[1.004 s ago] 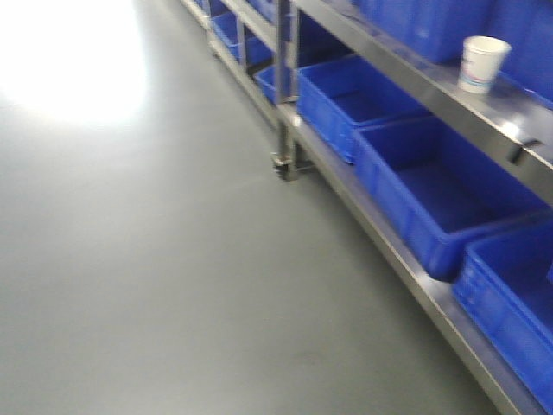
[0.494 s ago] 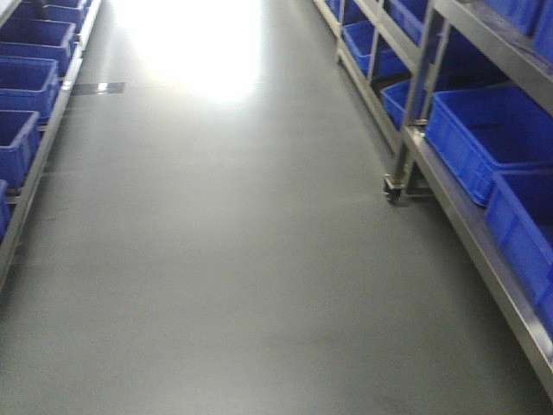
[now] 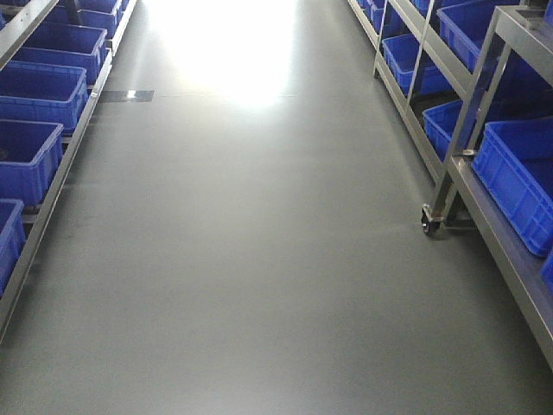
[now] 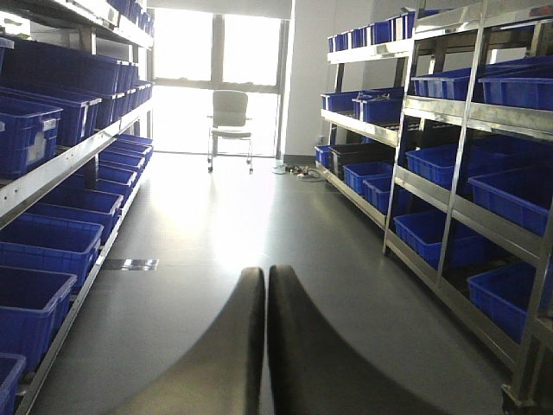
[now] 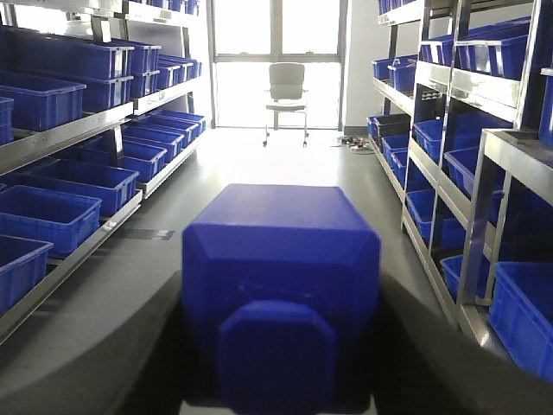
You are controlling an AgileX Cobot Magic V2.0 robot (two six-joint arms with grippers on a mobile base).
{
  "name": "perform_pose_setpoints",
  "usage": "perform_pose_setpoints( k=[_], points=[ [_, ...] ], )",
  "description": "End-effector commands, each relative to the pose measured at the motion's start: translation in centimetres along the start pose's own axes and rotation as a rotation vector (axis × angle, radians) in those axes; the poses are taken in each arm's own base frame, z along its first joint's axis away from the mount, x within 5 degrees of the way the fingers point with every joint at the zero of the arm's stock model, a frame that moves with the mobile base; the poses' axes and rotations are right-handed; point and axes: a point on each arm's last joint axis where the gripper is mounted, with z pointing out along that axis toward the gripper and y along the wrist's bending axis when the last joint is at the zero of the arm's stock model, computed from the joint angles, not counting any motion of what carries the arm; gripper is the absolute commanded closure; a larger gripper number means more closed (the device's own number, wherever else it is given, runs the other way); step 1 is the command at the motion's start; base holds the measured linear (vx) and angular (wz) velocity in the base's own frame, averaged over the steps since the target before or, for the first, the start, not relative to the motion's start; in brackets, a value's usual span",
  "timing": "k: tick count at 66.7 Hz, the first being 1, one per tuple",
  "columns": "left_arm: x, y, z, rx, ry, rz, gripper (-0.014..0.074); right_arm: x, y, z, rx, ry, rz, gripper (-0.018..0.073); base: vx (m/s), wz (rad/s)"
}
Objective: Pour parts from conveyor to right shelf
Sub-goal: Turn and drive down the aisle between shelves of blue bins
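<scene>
Grey floor [image 3: 259,259] fills the front-facing view, an aisle running up toward twelve o'clock into white glare. At nine o'clock a low left rack [image 3: 54,190] carries a row of blue tubs [image 3: 39,91]. At three o'clock stands the right shelf [image 3: 471,121], steel posts and ledges loaded with more such tubs. Its caster [image 3: 426,223] rests on the floor at about four o'clock.

In the left wrist view, the left gripper [image 4: 263,275] rises from six o'clock. Its two black fingers are pressed together along their length, with only a thin seam between them. Past the tips, at twelve o'clock, a chair [image 4: 231,117] stands before a bright window [image 4: 216,52]. Tub-laden racks line the aisle at nine and three o'clock.

In the right wrist view, the right gripper [image 5: 282,281] pinches the blue block [image 5: 281,251], which fills the frame from the centre down to six o'clock. The dark fingers [image 5: 104,354] come in from seven and five o'clock and touch the block on both flanks. A raised stud on the block's near face points toward the camera at six o'clock. The block sits squarely between the fingertips, held over the aisle. The right shelf is at three o'clock, well apart from it. The chair and window lie beyond at twelve o'clock.
</scene>
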Motion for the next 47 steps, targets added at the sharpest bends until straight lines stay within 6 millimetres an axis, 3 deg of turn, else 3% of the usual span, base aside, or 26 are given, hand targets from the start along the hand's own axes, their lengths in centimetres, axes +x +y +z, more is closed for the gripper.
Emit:
perform_pose_setpoints(
  k=[1,47],
  points=[
    [0.14,-0.04,-0.04,0.014,-0.061,-0.016,0.0603,-1.58,-0.01,-0.09,0.002,-0.096,-0.016,0.0564,0.43,-0.02],
    [0.14,-0.04,-0.04,0.014,-0.061,-0.016,0.0603,-1.58,-0.01,-0.09,0.002,-0.096,-0.016,0.0564,0.56,0.01]
  ],
)
